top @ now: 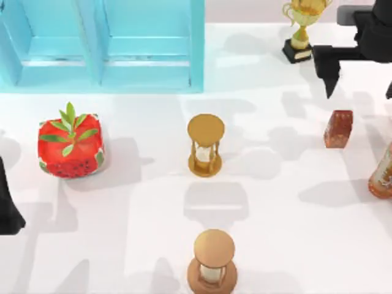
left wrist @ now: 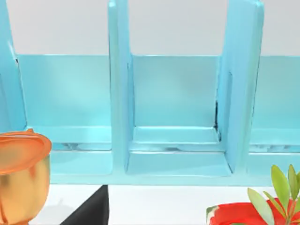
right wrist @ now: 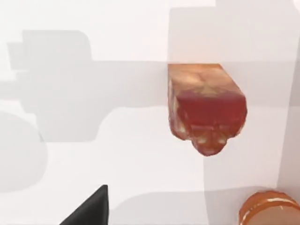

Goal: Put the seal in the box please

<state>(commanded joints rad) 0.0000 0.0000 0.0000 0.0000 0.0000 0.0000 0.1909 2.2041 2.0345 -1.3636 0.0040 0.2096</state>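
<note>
Standing upright on the white bench (top: 288, 245) at about three o'clock, the small reddish-brown marbled stone seal (top: 338, 128) sits free, just below the black right gripper (top: 358, 67) hovering near two o'clock; how its jaws stand cannot be told. Filling the eleven o'clock corner is the large light-blue multi-compartment box (top: 196, 55). The left gripper (top: 7, 208) rests at nine o'clock, its jaws likewise unreadable, near a red watermelon-patterned cube (top: 70, 150). Two wooden hourglasses (top: 205, 147) occupy the centre and six o'clock.
</note>
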